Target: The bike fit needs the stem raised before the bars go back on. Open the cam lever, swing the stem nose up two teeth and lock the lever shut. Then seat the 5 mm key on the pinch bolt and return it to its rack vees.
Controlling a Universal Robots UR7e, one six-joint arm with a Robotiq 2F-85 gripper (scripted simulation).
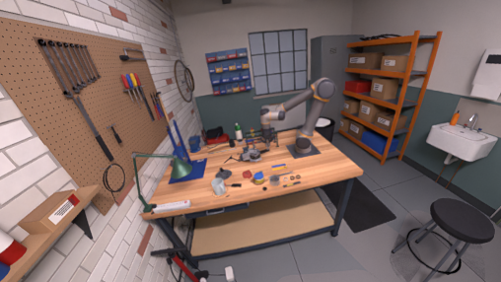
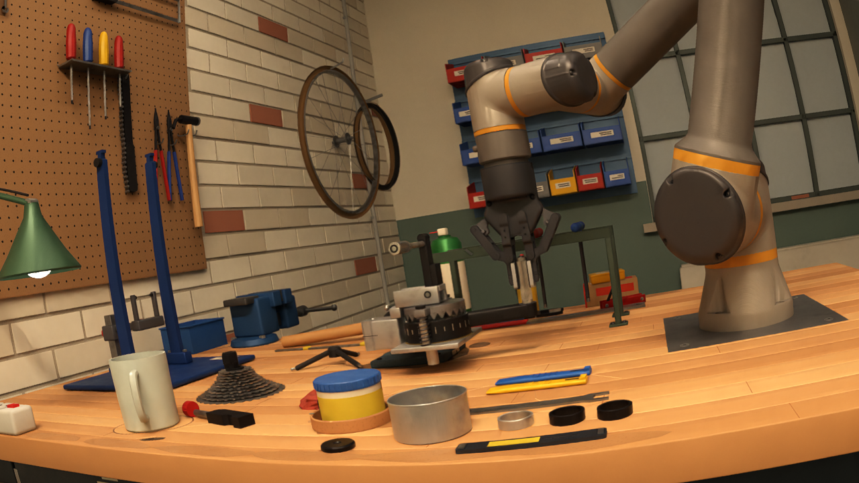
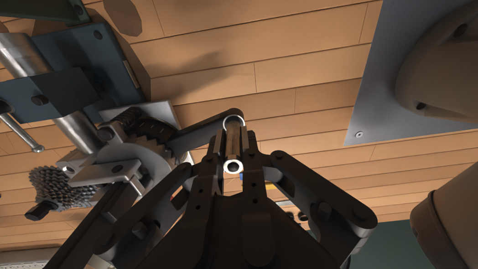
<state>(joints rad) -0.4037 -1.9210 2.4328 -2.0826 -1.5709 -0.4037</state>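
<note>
The 5 mm key is out of sight. The upright post (image 3: 233, 147) (image 2: 521, 270) at the tip of the dark arm (image 2: 501, 312) (image 3: 197, 131), which reaches out from the toothed stem fixture (image 2: 434, 324) (image 1: 251, 154), is mostly covered by my gripper's (image 3: 232, 138) (image 2: 521, 271) (image 1: 268, 140) fingers. The fingers are closed on either side of this post. The toothed ring (image 3: 157, 140) and a flat silver bar (image 3: 103, 172) lie left of the arm.
The robot base plate (image 2: 754, 321) (image 3: 398, 83) lies to the right. A green rack frame (image 2: 576, 264) stands behind the gripper. A blue vise (image 2: 261, 312), cassette (image 2: 239, 381), mug (image 2: 144, 389), tub (image 2: 349, 393), metal pan (image 2: 429, 413) and flat tools (image 2: 537, 377) lie on the near bench.
</note>
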